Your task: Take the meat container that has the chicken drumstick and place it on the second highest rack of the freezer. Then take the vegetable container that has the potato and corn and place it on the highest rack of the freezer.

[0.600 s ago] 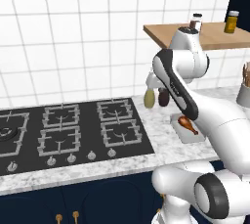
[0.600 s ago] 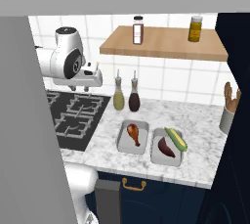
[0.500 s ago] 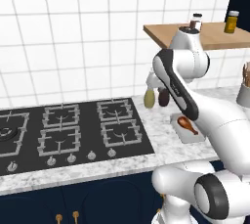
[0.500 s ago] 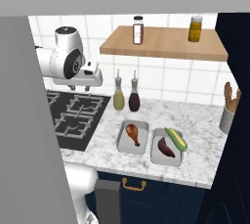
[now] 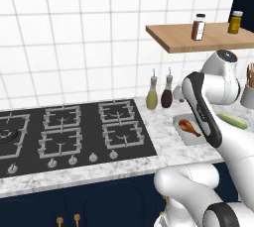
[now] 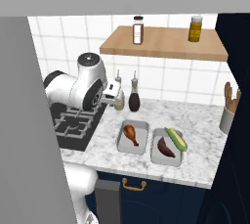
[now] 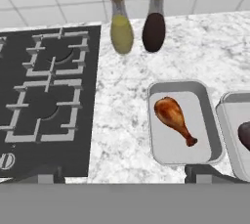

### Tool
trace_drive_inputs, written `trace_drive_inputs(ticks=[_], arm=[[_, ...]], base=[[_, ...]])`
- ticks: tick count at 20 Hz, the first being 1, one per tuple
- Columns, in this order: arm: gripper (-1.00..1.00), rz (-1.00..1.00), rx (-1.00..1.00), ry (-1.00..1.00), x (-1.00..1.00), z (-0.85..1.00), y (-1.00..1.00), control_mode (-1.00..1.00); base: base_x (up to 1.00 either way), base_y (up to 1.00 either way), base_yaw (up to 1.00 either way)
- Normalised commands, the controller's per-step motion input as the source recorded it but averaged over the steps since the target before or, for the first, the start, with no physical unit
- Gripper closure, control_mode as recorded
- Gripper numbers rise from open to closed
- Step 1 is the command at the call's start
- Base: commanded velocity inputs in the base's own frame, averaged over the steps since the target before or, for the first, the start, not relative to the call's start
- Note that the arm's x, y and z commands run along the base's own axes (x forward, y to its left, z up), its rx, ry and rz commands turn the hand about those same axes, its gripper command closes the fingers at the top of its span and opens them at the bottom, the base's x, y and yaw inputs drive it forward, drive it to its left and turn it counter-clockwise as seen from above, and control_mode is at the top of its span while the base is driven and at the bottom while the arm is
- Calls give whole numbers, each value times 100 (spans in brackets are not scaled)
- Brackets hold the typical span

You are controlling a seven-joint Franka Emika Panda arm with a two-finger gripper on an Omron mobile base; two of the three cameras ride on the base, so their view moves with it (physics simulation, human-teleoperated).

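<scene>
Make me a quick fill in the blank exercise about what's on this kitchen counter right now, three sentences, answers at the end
1. The chicken drumstick lies alone in the ____ of the two trays as the right base view shows them.
2. The corn shares the vegetable container with a dark ____.
3. The wooden shelf above the counter carries ____ jars.

Missing words: left; potato; two

the marble counter (image 6: 205, 135) carries two trays (image 6: 133, 137) side by side, two bottles (image 6: 134, 100) behind — hob (image 5: 64, 134) alongside.
</scene>
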Motion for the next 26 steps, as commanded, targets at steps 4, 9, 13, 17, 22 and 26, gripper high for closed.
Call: trace_drive_inputs(ticks=[4,9,13,17,22,26], arm=[[-100,-13,5,-1,-4,-42,-71,-100],[-100,-23,9,19,45,-24,-34,-100],[-100,-33,4,27,55,-22,-36,-100],[-100,-34,5,30,46,-19,-45,-100],[-100,-26,12,13,7,-40,-44,-100],[-100,-26,14,1,-2,-60,-29,-100]], base=[[0,0,0],[0,0,0],[0,0,0],[0,0,0],[0,0,0],[0,0,0]])
